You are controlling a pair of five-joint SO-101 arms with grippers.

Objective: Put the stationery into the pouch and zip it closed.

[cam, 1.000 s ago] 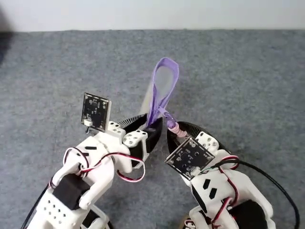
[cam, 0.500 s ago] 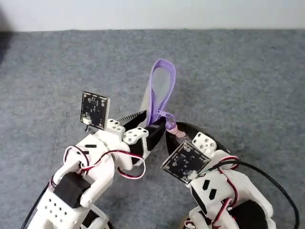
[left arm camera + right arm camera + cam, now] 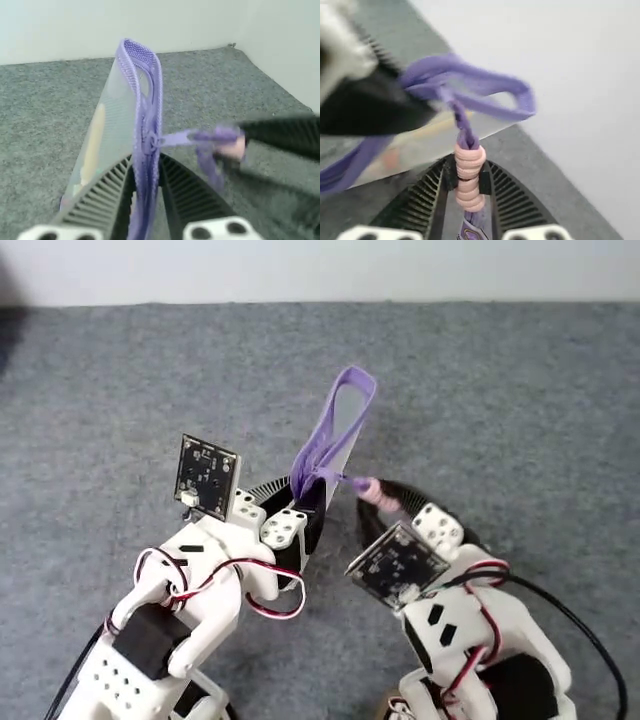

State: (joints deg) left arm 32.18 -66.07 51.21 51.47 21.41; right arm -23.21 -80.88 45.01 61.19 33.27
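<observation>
Near the middle of the grey carpeted table (image 3: 500, 390), between the two arms, a clear pouch (image 3: 335, 435) with a purple zip stands on edge, its zip side uppermost and its far end pointing toward the white wall (image 3: 320, 270). The left gripper (image 3: 305, 505) is clenched on the near end of the zip edge; the left wrist view shows its ribbed jaws pressed against both sides of the purple tape, with the left gripper (image 3: 146, 162) just behind the zip slider (image 3: 149, 140). From the slider a purple cord runs sideways to a pink coiled pull (image 3: 368, 489). The right gripper (image 3: 375, 495) is clenched on this pull, and the right wrist view shows the pink coil (image 3: 469, 175) pinched between the two dark jaws of the right gripper (image 3: 468, 170). Beyond the slider, in the high view, the two halves of the zip part and form an open loop at the far end of the pouch. Through the clear wall of the pouch (image 3: 120, 115) a pale yellow piece of stationery (image 3: 95, 140) lies lengthwise inside; the other contents are too blurred to tell apart.
</observation>
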